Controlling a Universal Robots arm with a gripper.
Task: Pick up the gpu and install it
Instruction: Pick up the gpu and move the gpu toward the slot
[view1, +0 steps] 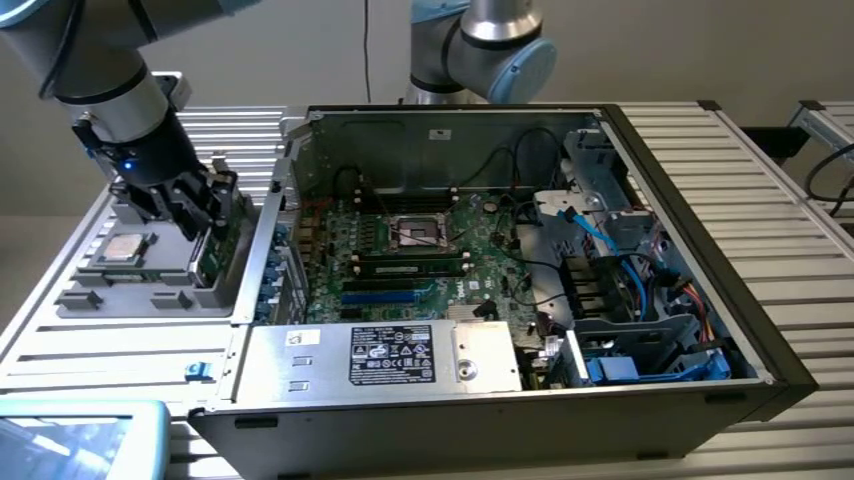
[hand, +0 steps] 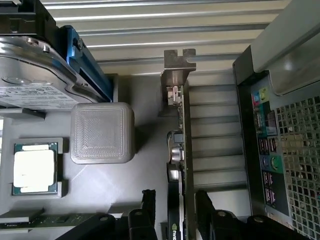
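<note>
The gpu (hand: 178, 150) stands on its edge in a slot of the grey parts tray (hand: 105, 190), its silver end bracket (hand: 178, 64) pointing away from the wrist. My gripper (hand: 176, 215) is open and straddles the card, one dark finger (hand: 148, 207) on each side, and I cannot tell whether they touch it. In the exterior view, the gripper (view1: 198, 222) hangs over the tray (view1: 147, 290) at the exterior view's left, right at the gpu (view1: 230, 240). The open computer case (view1: 667, 200) lies beside it, its motherboard (view1: 400, 250) exposed with blue expansion slots (view1: 387, 297).
A square silver processor chip (hand: 34, 167) and a hard drive (hand: 30, 70) also sit in the tray, with a memory stick (hand: 45, 218) near the fingers. The case's rear port panel (hand: 267, 150) stands close to the gpu. A power supply (view1: 387, 355) sits at the case's rear.
</note>
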